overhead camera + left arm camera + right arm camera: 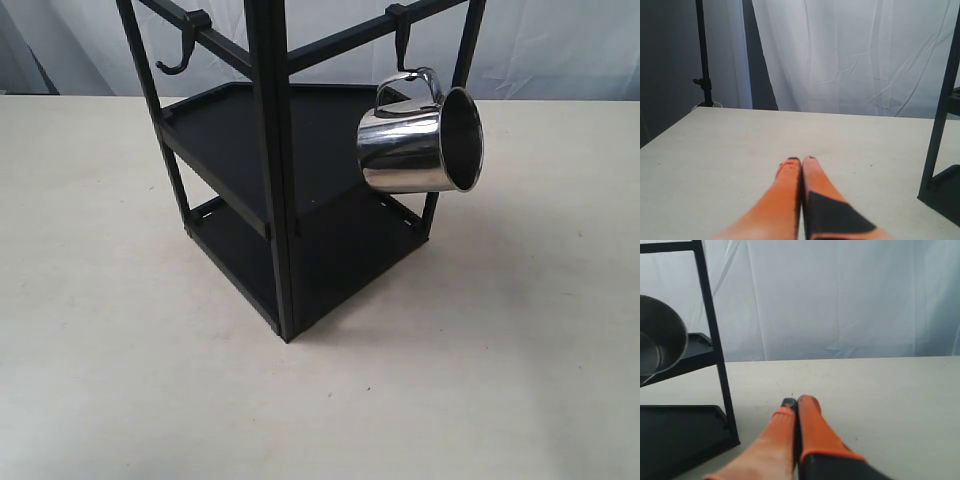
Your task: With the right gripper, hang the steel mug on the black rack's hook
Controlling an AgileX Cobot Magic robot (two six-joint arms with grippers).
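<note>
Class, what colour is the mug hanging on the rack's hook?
Shiny silver steel mug, mirror-polished; the exterior view shows it best.

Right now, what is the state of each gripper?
Left gripper: closed, holding nothing.
Right gripper: closed, holding nothing; mug hangs on the hook.

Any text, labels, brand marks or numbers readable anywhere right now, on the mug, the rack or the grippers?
None readable in any view.
Steel mug: mirror reflections only, no marking.
Black rack and its hook: plain black, no label.
Left gripper and right gripper: orange fingers, no print.
</note>
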